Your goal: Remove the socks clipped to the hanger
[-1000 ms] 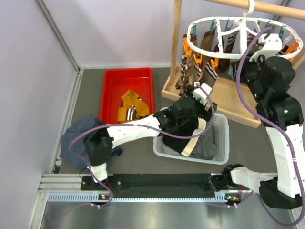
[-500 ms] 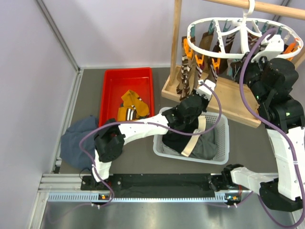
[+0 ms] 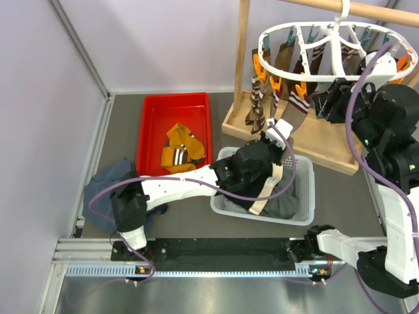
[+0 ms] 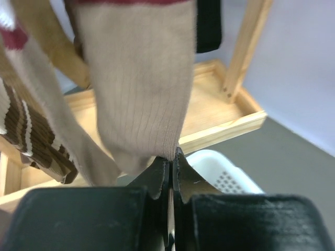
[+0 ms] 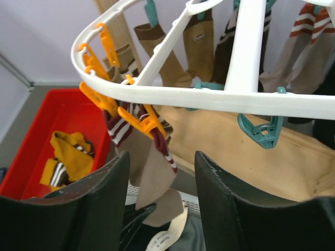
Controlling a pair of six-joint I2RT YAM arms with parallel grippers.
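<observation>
Left wrist view finds the left gripper (image 4: 170, 162) pressed together on the toe of a beige sock (image 4: 138, 78) that hangs lengthwise straight above it from the hanger (image 5: 183, 94). The right wrist view shows the orange clip (image 5: 144, 120) holding its cuff, above the spread right gripper (image 5: 162, 162).

You have a red tray (image 3: 154, 124) at centre left and a blue-grey garment (image 3: 105, 180) at lower left. A white basket (image 3: 304, 196) at centre holds dark clothes (image 3: 286, 199) with a beige band (image 3: 262, 199). A wooden rack (image 3: 243, 59) stands upper right.
</observation>
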